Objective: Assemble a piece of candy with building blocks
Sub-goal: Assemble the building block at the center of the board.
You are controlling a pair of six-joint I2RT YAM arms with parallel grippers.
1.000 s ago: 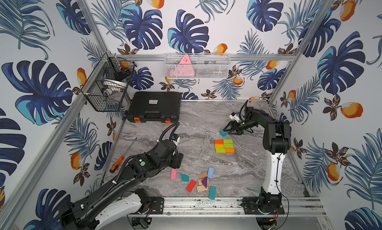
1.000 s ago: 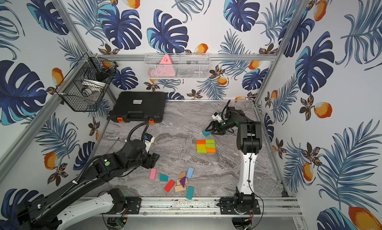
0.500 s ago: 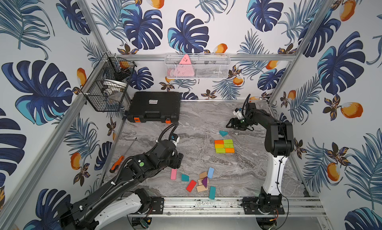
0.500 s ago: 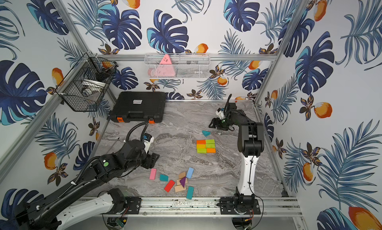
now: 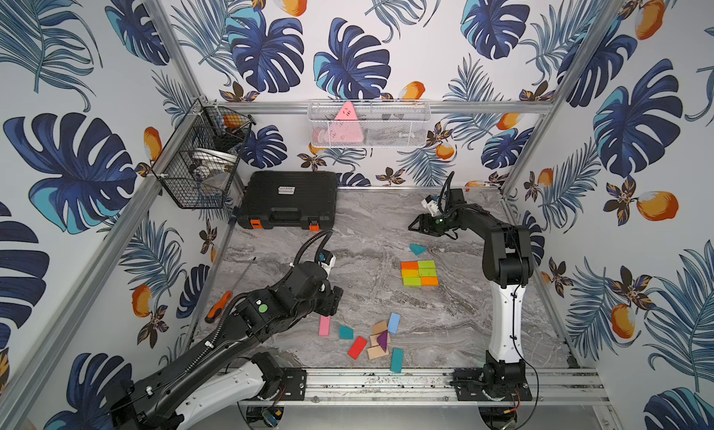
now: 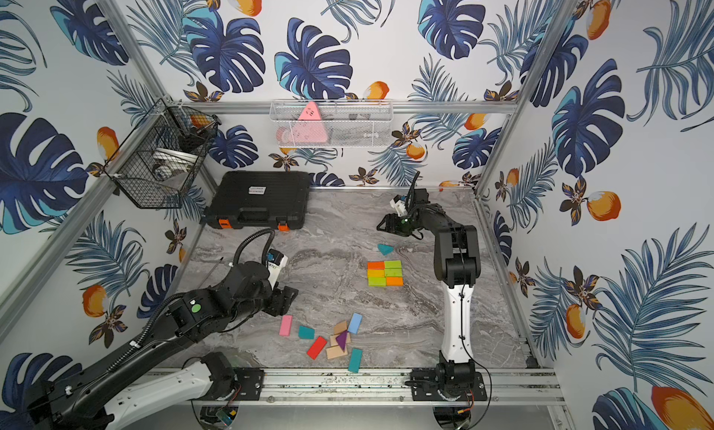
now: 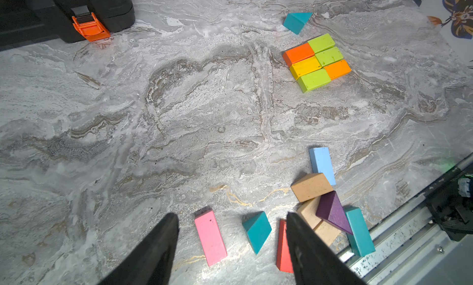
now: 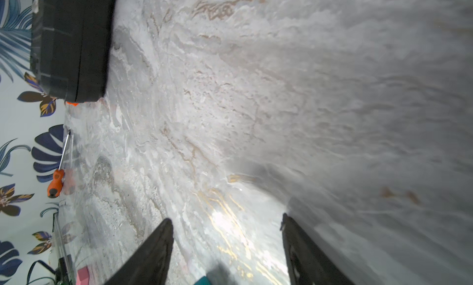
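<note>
Left wrist view: left gripper [image 7: 230, 215], jaws apart and empty, hovers by the pink block [image 7: 210, 237], well short of the six-block panel [image 7: 316, 62]. Better to centre on that block before closing. Just beyond the panel lies the teal triangle [image 7: 297, 22]; farther still, the right gripper [image 5: 414, 226], likewise open-jawed.

Both arms are mostly matt black, each with one glossy white link near the base. The left arm [image 5: 270, 312], based at 7 o'clock in a top view, carries a round green mark [image 5: 263, 307] on a joint housing. It also has a ribbed black hose [image 5: 309, 240] and a white camera block [image 5: 327, 260] at the wrist. The right arm [image 5: 504, 254], based at 5 o'clock, has a thin black cable [image 5: 514, 316] clipped along its white link [image 5: 500, 331] and a small green light [image 5: 437, 221] near the wrist. Its base sits on a black plate [image 5: 463, 387]. The left gripper [image 7: 230, 214] has two black fingers [image 7: 153, 250] that narrow to the tip. The right gripper [image 8: 225, 217] looks the same.
</note>
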